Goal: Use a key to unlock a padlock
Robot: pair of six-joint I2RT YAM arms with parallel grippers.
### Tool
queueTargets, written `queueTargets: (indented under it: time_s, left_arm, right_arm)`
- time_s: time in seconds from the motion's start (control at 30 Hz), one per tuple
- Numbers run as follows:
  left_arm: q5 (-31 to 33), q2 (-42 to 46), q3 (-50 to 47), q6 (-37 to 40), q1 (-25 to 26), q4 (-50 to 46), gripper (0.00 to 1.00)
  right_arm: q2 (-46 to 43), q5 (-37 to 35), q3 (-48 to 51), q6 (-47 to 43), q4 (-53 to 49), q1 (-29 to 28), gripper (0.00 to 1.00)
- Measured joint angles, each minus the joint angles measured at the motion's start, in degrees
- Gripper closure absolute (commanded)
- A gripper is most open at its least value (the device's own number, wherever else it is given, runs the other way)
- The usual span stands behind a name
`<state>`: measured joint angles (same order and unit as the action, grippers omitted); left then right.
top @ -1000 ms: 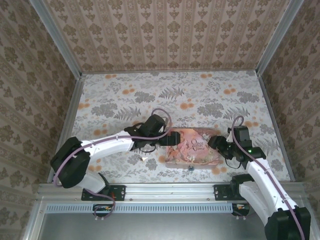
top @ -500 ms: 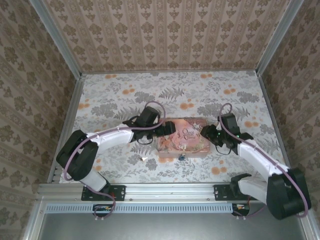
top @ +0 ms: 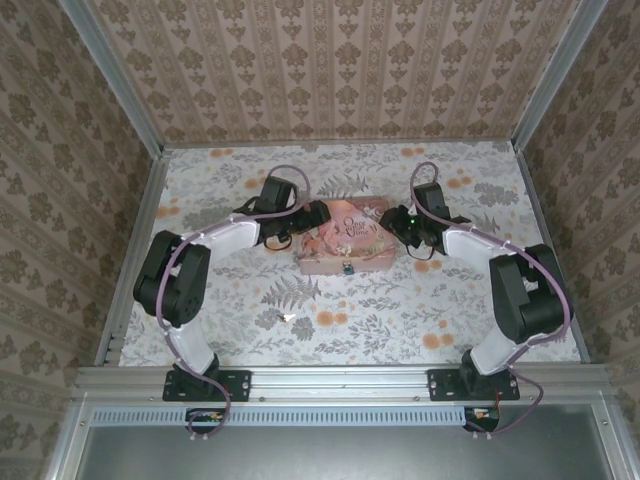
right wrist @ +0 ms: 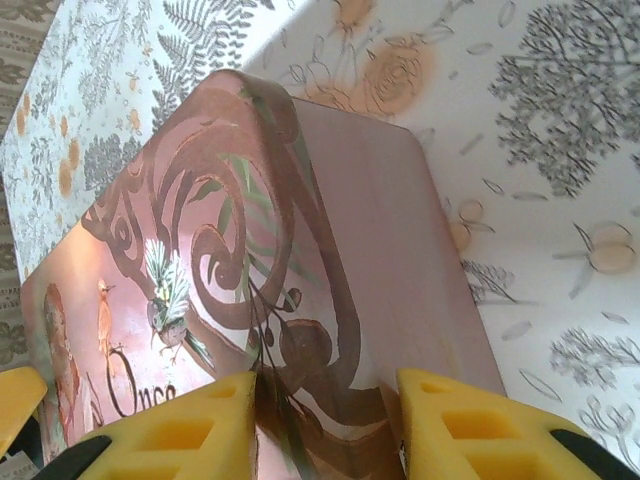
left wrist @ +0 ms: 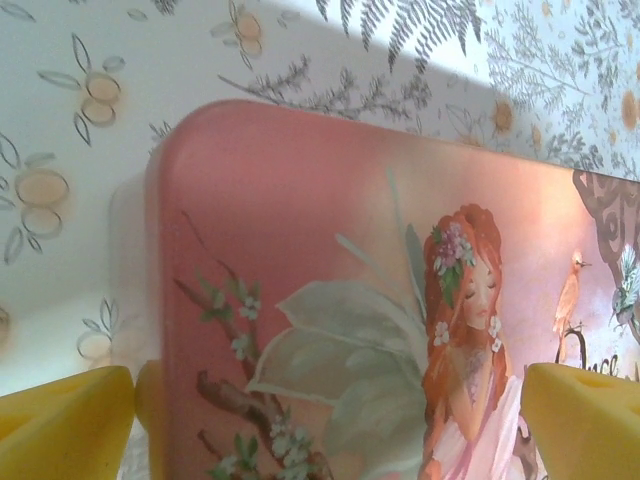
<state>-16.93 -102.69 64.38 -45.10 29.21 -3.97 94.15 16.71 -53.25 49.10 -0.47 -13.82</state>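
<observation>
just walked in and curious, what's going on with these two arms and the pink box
Both arms reach to a pink tin mid-table. The left gripper, jaws wide open, straddles its left end; the right gripper straddles the right end, grip unclear. The small dark padlock sits at the tin's front, and the key lies untouched on the table nearer the bases.

Both arms stretching far and inward, left gripper (top: pixel 317 214) holding its jaws wide apart, right gripper (top: pixel 396 221) showing a narrower gap
</observation>
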Motion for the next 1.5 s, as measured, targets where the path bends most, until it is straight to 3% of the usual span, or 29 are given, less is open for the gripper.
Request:
queueTargets:
  time_s: [0.13, 0.2, 0.4, 0.43, 0.6, 0.8, 0.97, 1.07, 1.17, 1.23, 1.5]
  left_arm:
    - [-1.4, -1.0, 1.5, 1.1, -1.1, -0.5, 0.0]
    - [-2.0, -1.6, 2.1, 1.5, -1.5, -0.7, 0.0]
    - [-4.8, -2.4, 2.8, 2.1, -2.0, -0.4, 0.0]
    - [-5.3, -2.4, 2.8, 2.2, -2.1, -0.3, 0.0]
    - [-7.5, -2.1, 2.8, 2.5, -4.9, -0.3, 0.0]
    - [-8.0, 2.2, 1.6, 3.5, -8.9, -0.7, 0.0]
    - [-8.8, 7.8, -0.3, 4.2, -10.1, -0.8, 0.0]
    - [-8.8, 10.6, -2.1, 4.4, -10.7, -1.1, 0.0]
    - [-8.8, 13.5, -4.2, 4.4, -11.4, -2.1, 0.0]
    - [-8.8, 15.4, -5.9, 4.4, -11.8, -2.9, 0.0]
    - [-8.6, 25.1, -9.7, 4.0, -14.6, -9.6, 0.0]
  right_arm:
    - [1.0, 0.0, -0.8, 0.7, 0.6, 0.0, 0.6]
    - [1.1, 0.0, -0.9, 1.0, 0.7, 0.0, 0.53]
    - [1.2, 0.1, -0.9, 1.8, 0.6, 0.1, 0.05]
    - [1.2, 0.1, -0.9, 1.6, 0.3, 0.3, 0.01]
    - [-0.5, -1.4, -2.4, -2.5, -5.3, 3.0, 0.01]
    - [-5.7, -10.8, -6.9, -8.4, -10.9, 5.1, 0.0]
    - [-14.9, -7.5, -0.6, -10.4, -3.1, 9.6, 0.01]
    - [-16.8, -6.3, 0.2, -11.8, -1.6, 9.5, 0.0]
    - [-18.1, -5.3, 1.5, -13.3, -0.3, 5.6, 0.01]
    - [-19.0, -4.7, 2.0, -14.4, -0.6, 1.9, 0.08]
    - [-20.0, -3.8, 2.0, -17.7, -4.7, -20.0, 0.23]
